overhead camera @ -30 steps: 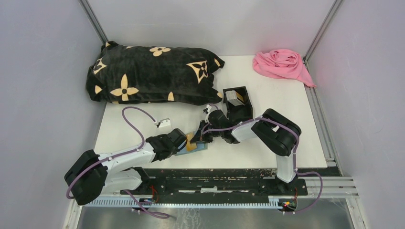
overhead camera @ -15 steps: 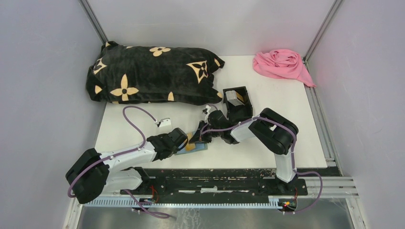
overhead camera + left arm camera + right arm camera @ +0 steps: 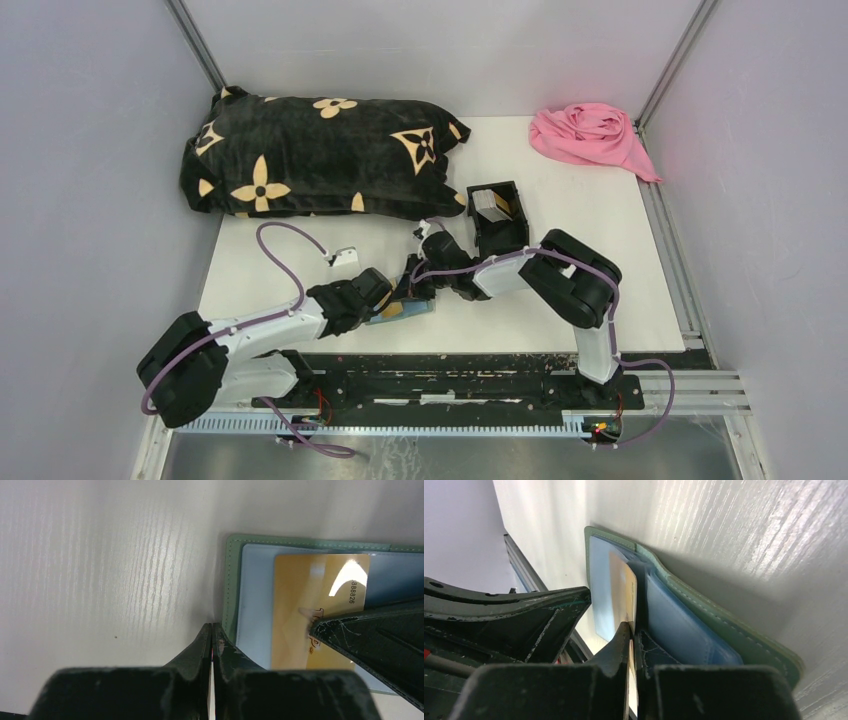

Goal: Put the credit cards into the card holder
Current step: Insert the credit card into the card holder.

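Observation:
The sage-green card holder [image 3: 414,311] lies open near the table's front edge, between my two grippers. In the left wrist view its green rim [image 3: 231,580] frames a pale blue inside, and a gold credit card [image 3: 300,605] lies over that. My right gripper [image 3: 633,627] is shut at this card's middle. The card [image 3: 624,587] stands between a pale sheet and a blue pocket of the holder [image 3: 724,625]. My left gripper [image 3: 212,628] is shut, tips on the table against the holder's left rim. No other cards show at the holder.
A black open-topped box [image 3: 497,215] with cards in it stands just behind the right gripper [image 3: 413,284]. A black flowered cushion [image 3: 320,155] fills the back left and a pink cloth [image 3: 590,135] lies at the back right.
The right gripper has slid left and slightly nearer over the holder, carrying the gold card with it. The left arm has stayed in place.

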